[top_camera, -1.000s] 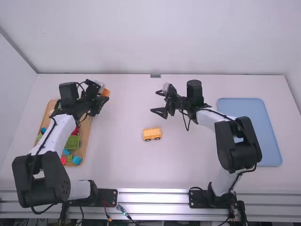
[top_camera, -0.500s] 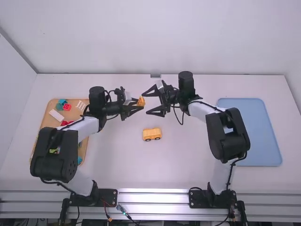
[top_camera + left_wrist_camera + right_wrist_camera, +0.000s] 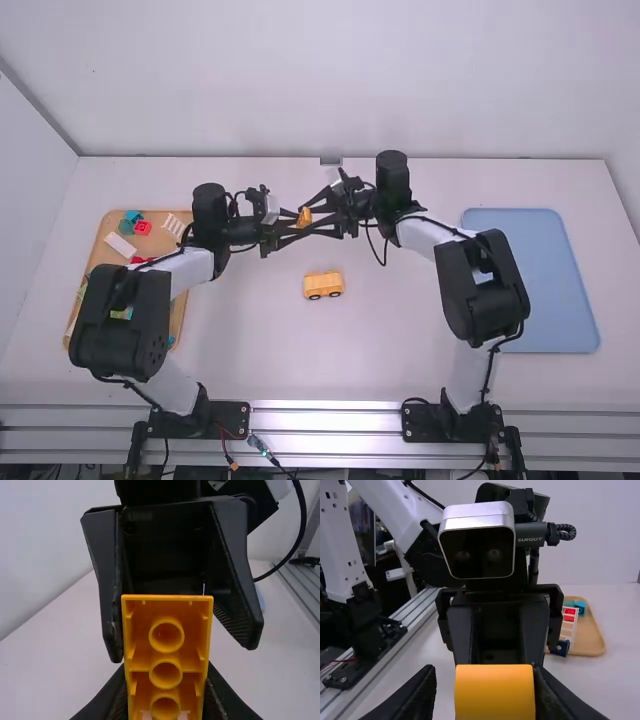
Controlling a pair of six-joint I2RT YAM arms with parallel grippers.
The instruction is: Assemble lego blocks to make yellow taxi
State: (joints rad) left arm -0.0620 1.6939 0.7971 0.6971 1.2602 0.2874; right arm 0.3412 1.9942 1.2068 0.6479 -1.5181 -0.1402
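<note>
Above the middle of the table, the left gripper (image 3: 290,226) is shut on a yellow-orange block (image 3: 305,216), and the right gripper (image 3: 312,222) faces it, open around the same block. In the left wrist view, the left gripper (image 3: 166,672) holds the block (image 3: 166,655), its hollow side with round tubes showing. One right finger is close against the block's edge there, the other stands apart. In the right wrist view, the block (image 3: 495,692) lies between the spread fingers of the right gripper (image 3: 484,675). A yellow car body (image 3: 323,285) with dark wheels rests on the table.
On the left, a wooden tray (image 3: 100,232) holds several coloured blocks, partly under the left arm. A blue tray (image 3: 530,280) lies at the right. Both arms meet tip to tip above the table (image 3: 250,340), behind the car body.
My left gripper has swung right from the wooden tray with the block to the middle. My right gripper has moved left until its open fingers surround the block. The car body has not moved.
</note>
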